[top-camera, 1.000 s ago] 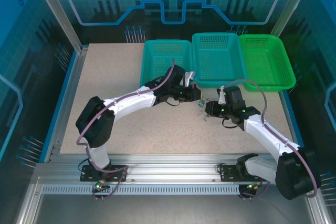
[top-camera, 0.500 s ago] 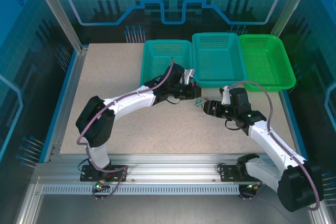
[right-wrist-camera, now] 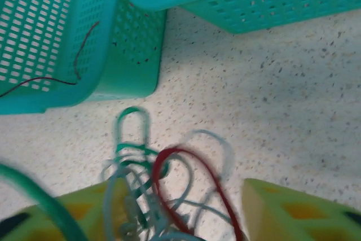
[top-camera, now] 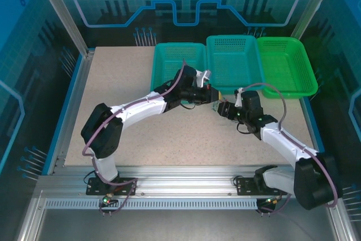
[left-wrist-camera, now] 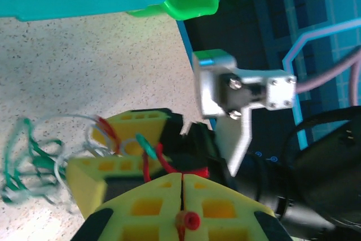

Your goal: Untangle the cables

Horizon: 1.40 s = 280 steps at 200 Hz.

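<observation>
The cables (top-camera: 216, 104) form a small tangle of red, green and pale wires hanging in the air, between the two grippers. My left gripper (left-wrist-camera: 182, 176) (top-camera: 210, 95) is shut on the red cable (left-wrist-camera: 148, 165), whose round end (left-wrist-camera: 189, 220) sticks out at the seam of the fingers. In the left wrist view, green and pale loops (left-wrist-camera: 31, 162) trail off to the left. My right gripper (right-wrist-camera: 175, 213) (top-camera: 221, 109) is open, with the red loop (right-wrist-camera: 186, 179), green loops (right-wrist-camera: 132, 139) and pale loops (right-wrist-camera: 211, 139) lying between its yellow fingers (right-wrist-camera: 282, 210).
Three baskets line the far side: a teal basket (top-camera: 194, 52), a middle teal basket (top-camera: 234, 42) and a green basket (top-camera: 310, 80). A thin dark red wire (right-wrist-camera: 79, 55) lies in the left teal basket (right-wrist-camera: 51, 38). Both grippers sit just in front of the baskets.
My right gripper has moved away from the near edge. The left gripper has shifted slightly toward the baskets with the red cable in it.
</observation>
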Available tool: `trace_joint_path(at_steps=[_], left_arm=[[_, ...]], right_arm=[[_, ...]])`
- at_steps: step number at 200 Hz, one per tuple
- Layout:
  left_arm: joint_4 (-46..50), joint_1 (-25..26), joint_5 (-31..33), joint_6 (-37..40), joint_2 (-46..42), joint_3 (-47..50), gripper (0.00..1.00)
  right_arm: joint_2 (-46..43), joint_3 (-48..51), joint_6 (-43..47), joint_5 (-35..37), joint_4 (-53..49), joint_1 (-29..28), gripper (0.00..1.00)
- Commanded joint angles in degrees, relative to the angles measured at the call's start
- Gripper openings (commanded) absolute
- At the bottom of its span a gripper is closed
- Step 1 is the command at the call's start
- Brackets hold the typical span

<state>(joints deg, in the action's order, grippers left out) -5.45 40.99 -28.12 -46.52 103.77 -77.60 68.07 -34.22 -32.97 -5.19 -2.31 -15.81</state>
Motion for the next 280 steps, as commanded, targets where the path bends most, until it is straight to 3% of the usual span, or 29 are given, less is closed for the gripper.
trace_joint_path(at_steps=[1,44,79,126,156,195,238,280], left_arm=[[-4.11,-0.31,-5.45,-1.92,-6.3,-1.63,0.0],[-1.23,-4.27,-4.12,-1.46,-13.2,-1.91,0.0],[3.15,-7.44,-1.38,2.04,-18.22,-0.67,0.0],[3.97,-8.48,-0.72,2.5,-19.3,2.49,0.0],[4.39,-9.57,0.65,3.15,-20.45,4.02,0.0],[4.83,-10.68,0.62,3.33,-20.51,4.98,0.0],[2.21,-10.72,-0.54,1.32,-19.41,7.15,0.0],[2.21,-10.58,-0.53,1.43,-18.97,6.76,0.0]], right_arm=[[4.34,-0.68,-2.25,7.94,-2.24,1.57,0.44],[8.28,-1.07,-2.05,8.28,-8.57,1.76,0.4],[6.93,0.73,-1.27,9.85,-10.85,2.41,0.52],[5.67,1.3,0.86,8.76,-13.07,3.06,0.5],[3.16,2.84,-0.62,12.67,-17.2,4.05,0.6],[-1.74,4.68,-2.95,8.19,-16.11,7.46,0.64],[-5.54,0.79,1.38,-1.25,-17.44,7.05,0.87],[-12.62,-0.41,7.35,-10.54,-9.44,3.45,0.9]])
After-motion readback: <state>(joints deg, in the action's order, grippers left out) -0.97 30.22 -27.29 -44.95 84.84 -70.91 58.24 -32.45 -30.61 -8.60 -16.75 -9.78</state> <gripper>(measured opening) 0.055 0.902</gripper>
